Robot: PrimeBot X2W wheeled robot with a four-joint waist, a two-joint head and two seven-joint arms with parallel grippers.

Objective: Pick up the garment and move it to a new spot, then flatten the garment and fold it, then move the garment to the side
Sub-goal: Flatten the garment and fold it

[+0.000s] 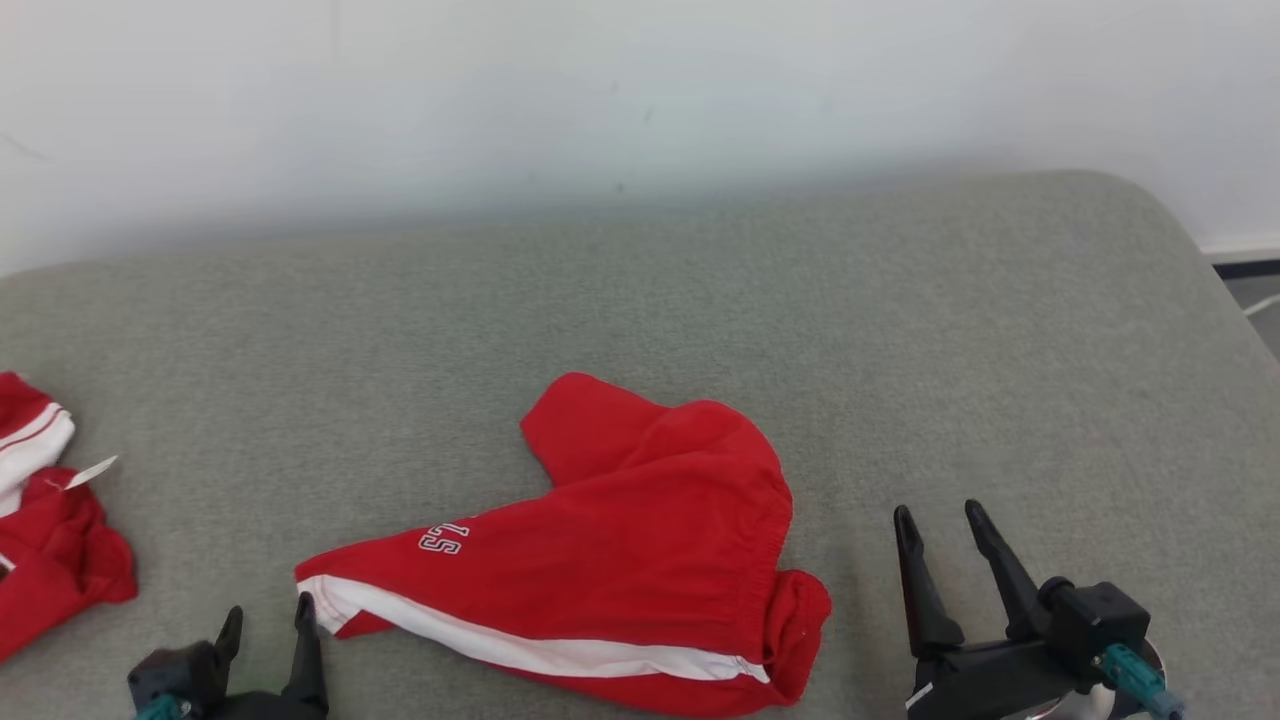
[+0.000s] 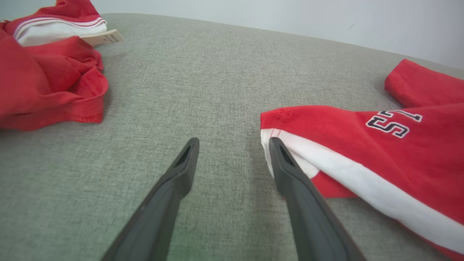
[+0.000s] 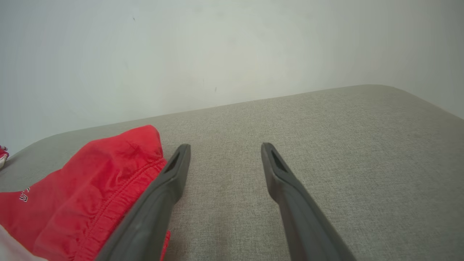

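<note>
Head view: the left pincer (image 1: 268, 620) stands open, holding nothing. Its inner fingertip is at the white-striped corner of the crumpled red fabric garment with dark, white-outlined lettering (image 1: 640, 540). The garment lies on the grey woven cushion (image 1: 700, 300) between both pincers. The right pincer (image 1: 939, 515) is open too, near the garment's gathered hem.

Left wrist view: the left pincer (image 2: 234, 143) gapes, with the garment (image 2: 362, 145) at its right finger. A second crumpled red garment with white trim (image 2: 47, 83) lies ahead-left.

Right wrist view: the right pincer (image 3: 224, 146) is spread, with the garment (image 3: 98, 181) beside its left finger.

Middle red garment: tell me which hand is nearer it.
Left. The left hand sits right at the garment, by its white-striped corner; the right hand stands apart, off its gathered end.
</note>
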